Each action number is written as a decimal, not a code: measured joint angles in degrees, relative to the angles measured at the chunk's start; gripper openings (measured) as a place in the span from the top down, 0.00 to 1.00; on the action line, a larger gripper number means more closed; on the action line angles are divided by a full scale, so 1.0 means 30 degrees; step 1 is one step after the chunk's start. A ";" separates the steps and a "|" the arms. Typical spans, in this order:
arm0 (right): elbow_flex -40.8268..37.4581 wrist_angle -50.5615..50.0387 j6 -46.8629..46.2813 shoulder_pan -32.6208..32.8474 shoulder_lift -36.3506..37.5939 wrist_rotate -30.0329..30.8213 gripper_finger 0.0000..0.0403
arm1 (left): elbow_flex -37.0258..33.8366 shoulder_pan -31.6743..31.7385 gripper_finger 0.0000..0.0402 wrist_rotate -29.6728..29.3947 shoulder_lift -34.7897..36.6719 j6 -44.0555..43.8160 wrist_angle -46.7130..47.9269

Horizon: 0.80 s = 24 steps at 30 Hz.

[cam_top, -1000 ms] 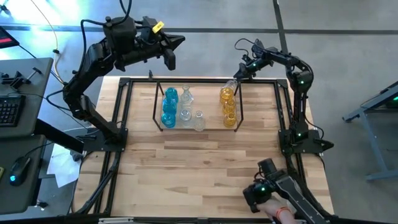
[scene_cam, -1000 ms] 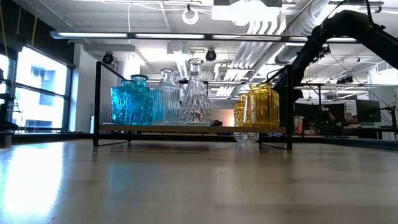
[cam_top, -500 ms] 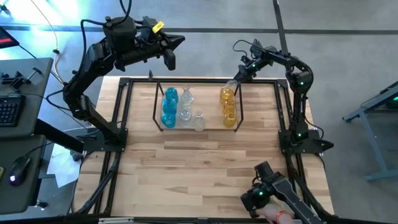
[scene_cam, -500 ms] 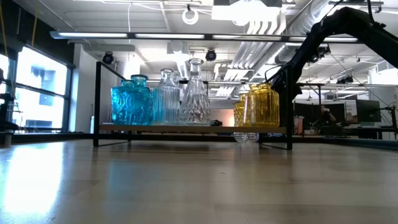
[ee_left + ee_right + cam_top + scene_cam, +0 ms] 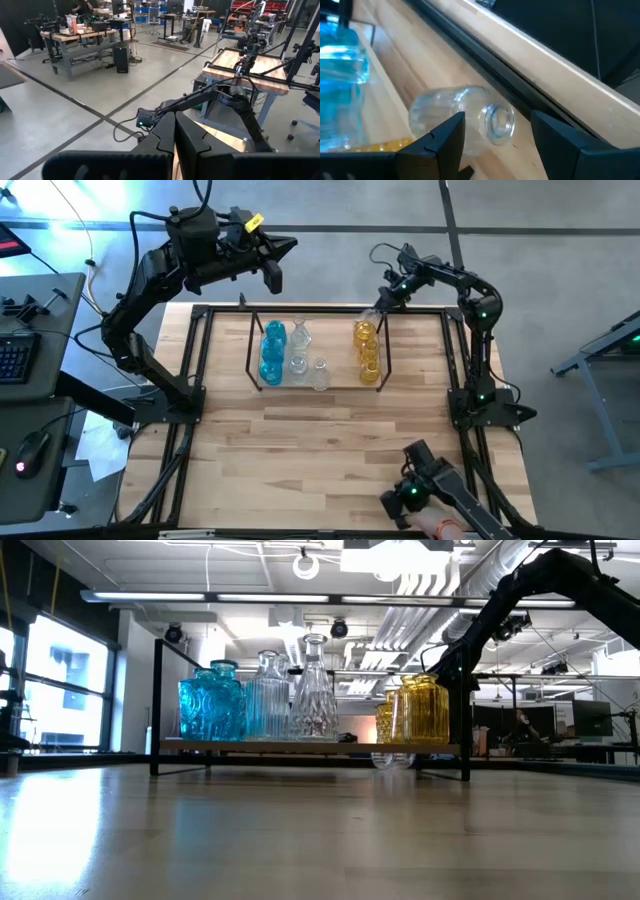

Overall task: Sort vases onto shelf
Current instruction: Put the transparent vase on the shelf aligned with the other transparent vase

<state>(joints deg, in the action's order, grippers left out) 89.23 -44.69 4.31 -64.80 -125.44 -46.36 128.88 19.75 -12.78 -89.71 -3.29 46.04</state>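
Right wrist view, clear vase (image 5: pixel 462 117) lying tipped, round mouth showing, translucent glass.

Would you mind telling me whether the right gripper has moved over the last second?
Yes, slightly: the right gripper has moved down and a little sideways, open around a lying clear vase.

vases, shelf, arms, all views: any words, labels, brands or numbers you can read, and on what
None can be read.
Vases and shelf: no labels show, only moulded glass patterns.
Yellow tag on the left arm: too small to read.
Clear bottle lying before the right end effector: no marking.
Boxes on a workbench in the room behind: blurred.
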 joint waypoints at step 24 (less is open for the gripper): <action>0.0008 0.0613 -0.1957 0.0593 0.0020 0.0030 0.48 | 0.0000 -0.0029 1.00 0.0124 0.0000 0.0036 0.0128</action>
<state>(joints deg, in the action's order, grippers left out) 89.25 -42.85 -1.56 -63.02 -125.38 -46.27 128.88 19.66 -12.40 -89.71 -3.18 46.42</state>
